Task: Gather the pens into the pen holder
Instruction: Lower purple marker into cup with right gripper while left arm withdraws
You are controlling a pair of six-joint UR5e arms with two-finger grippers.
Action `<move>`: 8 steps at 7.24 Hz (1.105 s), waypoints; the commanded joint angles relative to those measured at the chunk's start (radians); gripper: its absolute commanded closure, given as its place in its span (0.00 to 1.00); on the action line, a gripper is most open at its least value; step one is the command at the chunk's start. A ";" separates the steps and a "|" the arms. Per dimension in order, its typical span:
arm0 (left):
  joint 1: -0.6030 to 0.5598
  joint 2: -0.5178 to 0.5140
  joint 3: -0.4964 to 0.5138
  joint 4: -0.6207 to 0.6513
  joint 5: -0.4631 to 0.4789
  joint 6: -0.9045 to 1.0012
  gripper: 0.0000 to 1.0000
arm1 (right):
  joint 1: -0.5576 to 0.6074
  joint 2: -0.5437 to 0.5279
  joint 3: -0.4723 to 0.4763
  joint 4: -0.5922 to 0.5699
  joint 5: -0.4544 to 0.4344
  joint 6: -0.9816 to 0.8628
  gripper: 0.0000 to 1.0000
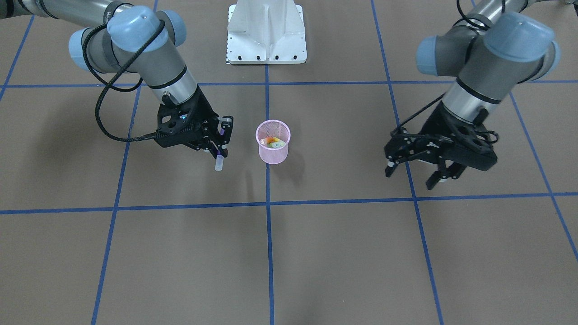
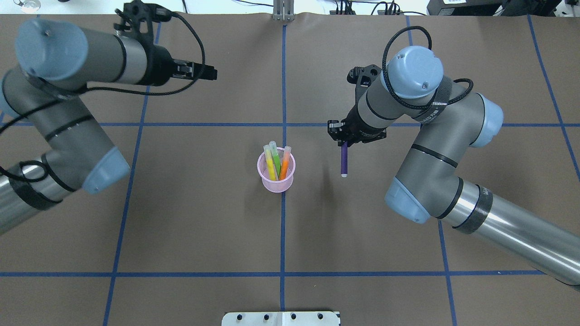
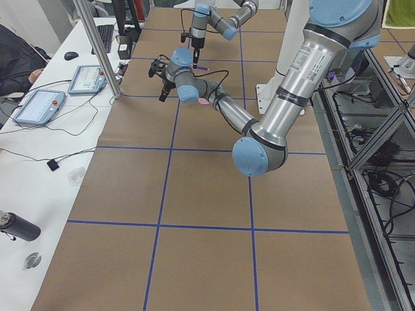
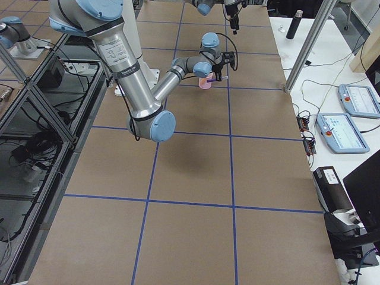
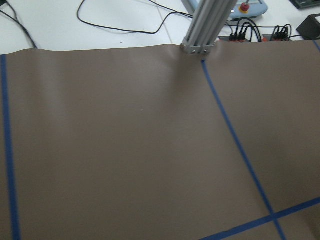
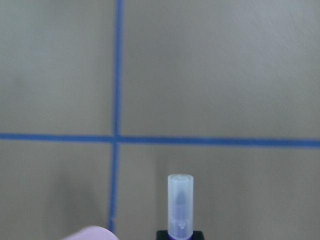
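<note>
The pink mesh pen holder (image 2: 276, 177) stands upright at the table's middle, also in the front view (image 1: 272, 153). In it stand an orange pen (image 2: 284, 165), a green pen (image 2: 276, 159) and a yellow one (image 2: 269, 164). My right gripper (image 2: 343, 141) is shut on the purple pen (image 2: 344, 159), which hangs cap end down above the table, beside the holder and apart from it. The pen also shows in the front view (image 1: 219, 161) and the right wrist view (image 6: 180, 207). My left gripper (image 1: 410, 178) is open and empty, far from the holder.
The white robot base plate (image 1: 266, 36) sits behind the holder. Blue tape lines cross the brown table cover. An aluminium post (image 5: 202, 30) stands at the far table edge. A side bench with tablets (image 3: 42, 103) runs along the operators' side.
</note>
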 commanded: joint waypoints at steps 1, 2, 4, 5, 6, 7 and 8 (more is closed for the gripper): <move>-0.051 0.075 0.012 0.033 -0.012 0.140 0.00 | -0.106 0.011 0.003 0.270 -0.284 -0.045 1.00; -0.053 0.101 0.013 0.031 0.002 0.136 0.00 | -0.132 0.010 0.006 0.321 -0.355 -0.176 1.00; -0.055 0.122 0.013 0.027 0.037 0.131 0.00 | -0.195 0.002 -0.004 0.368 -0.370 -0.341 1.00; -0.055 0.124 0.019 0.027 0.041 0.128 0.00 | -0.232 -0.004 -0.008 0.368 -0.405 -0.343 1.00; -0.055 0.130 0.019 0.027 0.042 0.127 0.00 | -0.275 -0.007 -0.022 0.368 -0.477 -0.343 1.00; -0.055 0.135 0.019 0.027 0.042 0.127 0.00 | -0.283 -0.013 -0.027 0.368 -0.491 -0.345 1.00; -0.055 0.135 0.024 0.027 0.042 0.127 0.00 | -0.284 -0.017 -0.033 0.368 -0.493 -0.345 1.00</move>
